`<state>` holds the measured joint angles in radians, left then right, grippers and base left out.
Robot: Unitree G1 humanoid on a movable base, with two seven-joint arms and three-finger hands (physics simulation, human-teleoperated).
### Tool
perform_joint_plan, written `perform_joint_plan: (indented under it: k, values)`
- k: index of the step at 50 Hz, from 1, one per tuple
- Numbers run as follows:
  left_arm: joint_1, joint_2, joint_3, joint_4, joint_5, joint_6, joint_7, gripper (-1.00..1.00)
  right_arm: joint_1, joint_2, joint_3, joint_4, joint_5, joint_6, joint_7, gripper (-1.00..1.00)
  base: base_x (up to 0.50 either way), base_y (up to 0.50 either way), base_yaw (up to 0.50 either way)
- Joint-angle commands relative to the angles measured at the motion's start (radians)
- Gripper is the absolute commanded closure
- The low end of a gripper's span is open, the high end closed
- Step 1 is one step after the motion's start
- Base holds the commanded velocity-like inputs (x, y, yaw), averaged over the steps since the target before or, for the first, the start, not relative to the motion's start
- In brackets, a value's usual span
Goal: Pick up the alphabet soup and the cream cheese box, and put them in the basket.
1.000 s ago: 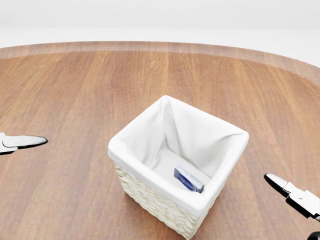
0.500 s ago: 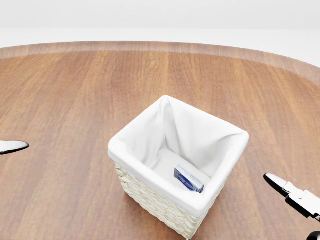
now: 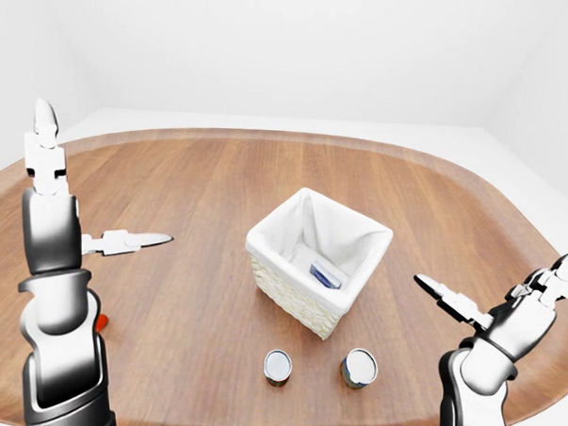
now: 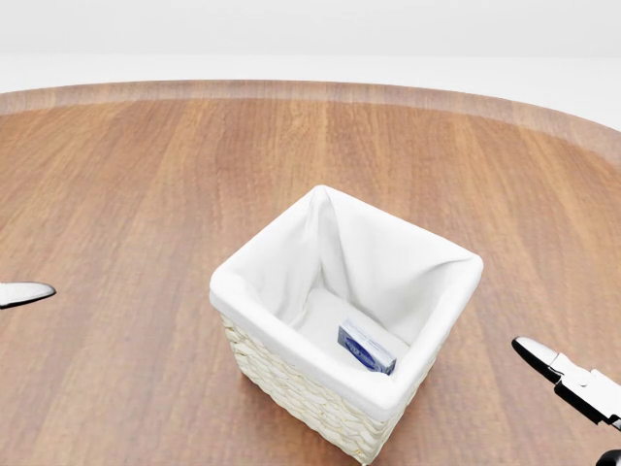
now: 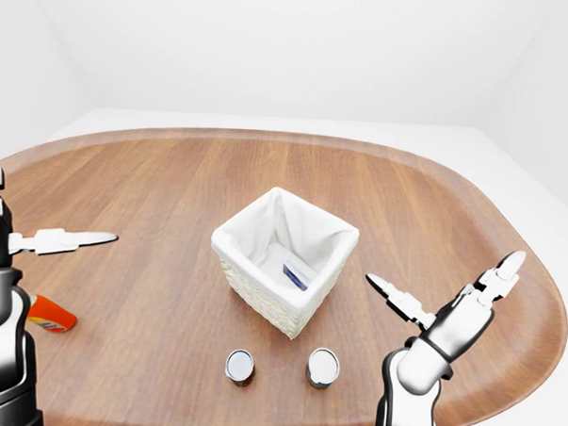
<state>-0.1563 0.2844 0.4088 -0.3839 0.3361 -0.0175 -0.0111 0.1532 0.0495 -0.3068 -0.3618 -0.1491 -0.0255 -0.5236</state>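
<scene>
The white-lined wicker basket (image 3: 290,296) stands in the middle of the round wooden table. A small blue cream cheese box (image 4: 366,348) lies tilted on the liner inside it. Two cans (image 3: 277,366) (image 3: 359,366) stand upright below the basket in the left-eye view; their labels do not show, so I cannot tell which is the alphabet soup. My left hand (image 3: 98,191) is raised at the left, open and holding nothing, one finger up and one pointing at the basket. My right hand (image 5: 444,272) hovers open to the right of the basket, also holding nothing.
An orange-red object (image 5: 50,313) lies on the table at the left, partly behind my left arm. The table's curved edge (image 3: 268,135) runs across the top of the eye views, with white floor and walls beyond.
In the head view my left hand's fingertip has slid left, nearly out of the picture. The right hand, basket and box have not moved.
</scene>
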Motion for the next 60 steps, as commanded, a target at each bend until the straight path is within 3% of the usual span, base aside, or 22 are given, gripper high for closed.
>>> perform_joint_plan:
  k: [1, 16, 17, 19, 27, 30, 31, 35, 40, 42, 48, 57, 58, 60]
  values:
    - [0.002, -0.001, 0.002, -0.002, -0.001, -0.008, -0.003, -1.00, 0.000, 0.000, 0.000, 0.000, -0.001, 0.000, 0.000, -1.00, 0.00, 0.00, 0.00]
    - [0.001, 0.001, -0.005, 0.003, 0.011, -0.007, -0.006, -1.00, -0.004, -0.005, 0.000, -0.001, -0.006, 0.000, 0.000, -1.00, 0.00, 0.00, 0.00]
    - [0.002, 0.000, -0.007, 0.007, 0.018, -0.013, -0.004, -1.00, -0.003, -0.007, 0.004, -0.004, -0.006, -0.005, 0.000, -1.00, 0.00, 0.00, 0.00]
    - [0.002, 0.000, -0.004, 0.004, 0.027, -0.010, -0.001, -1.00, 0.034, -0.001, 0.024, -0.052, 0.028, -0.062, 0.000, -1.00, 0.00, 0.00, 0.00]
    - [-0.011, 0.008, -0.002, 0.041, 0.031, -0.002, 0.007, -1.00, 0.093, 0.024, 0.068, -0.080, -0.046, -0.062, 0.000, -1.00, 0.00, 0.00, 0.00]
    - [-0.008, 0.008, -0.010, 0.048, 0.035, -0.013, 0.009, -1.00, 0.103, 0.027, 0.082, -0.051, -0.068, -0.062, 0.000, -1.00, 0.00, 0.00, 0.00]
    - [-0.013, 0.013, -0.011, 0.052, 0.035, 0.009, -0.005, -1.00, 0.112, 0.032, 0.087, -0.045, -0.064, -0.062, 0.000, -1.00, 0.00, 0.00, 0.00]
    - [-0.011, 0.013, -0.020, 0.060, 0.046, -0.006, -0.007, -1.00, 0.123, 0.032, 0.100, -0.010, -0.070, -0.062, 0.005, -1.00, 0.00, 0.00, 0.00]
    - [-0.016, 0.013, -0.020, 0.068, 0.046, 0.000, -0.012, -1.00, 0.144, 0.031, 0.101, -0.027, -0.082, -0.062, 0.033, -1.00, 0.00, 0.00, 0.00]
    - [-0.019, 0.014, -0.022, 0.075, 0.055, 0.006, -0.011, -1.00, 0.165, 0.032, 0.121, -0.058, -0.176, -0.062, 0.031, -1.00, 0.00, 0.00, 0.00]
    - [-0.018, 0.017, -0.022, 0.080, 0.069, 0.009, -0.005, -1.00, 0.200, 0.043, 0.123, -0.069, -0.084, -0.062, 0.109, -1.00, 0.00, 0.00, 0.00]
    - [-0.024, 0.021, -0.029, 0.110, 0.076, 0.001, 0.000, -1.00, 0.254, 0.040, 0.155, -0.028, -0.170, -0.062, 0.163, -1.00, 0.00, 0.00, 0.00]
    - [-0.023, 0.020, -0.027, 0.096, 0.074, 0.014, -0.007, -1.00, 0.267, 0.042, 0.164, -0.031, -0.178, -0.062, 0.170, -1.00, 0.00, 0.00, 0.00]
    - [-0.023, 0.019, -0.028, 0.099, 0.074, 0.015, -0.008, -1.00, 0.285, 0.045, 0.173, -0.034, -0.179, -0.062, 0.176, -1.00, 0.00, 0.00, 0.00]
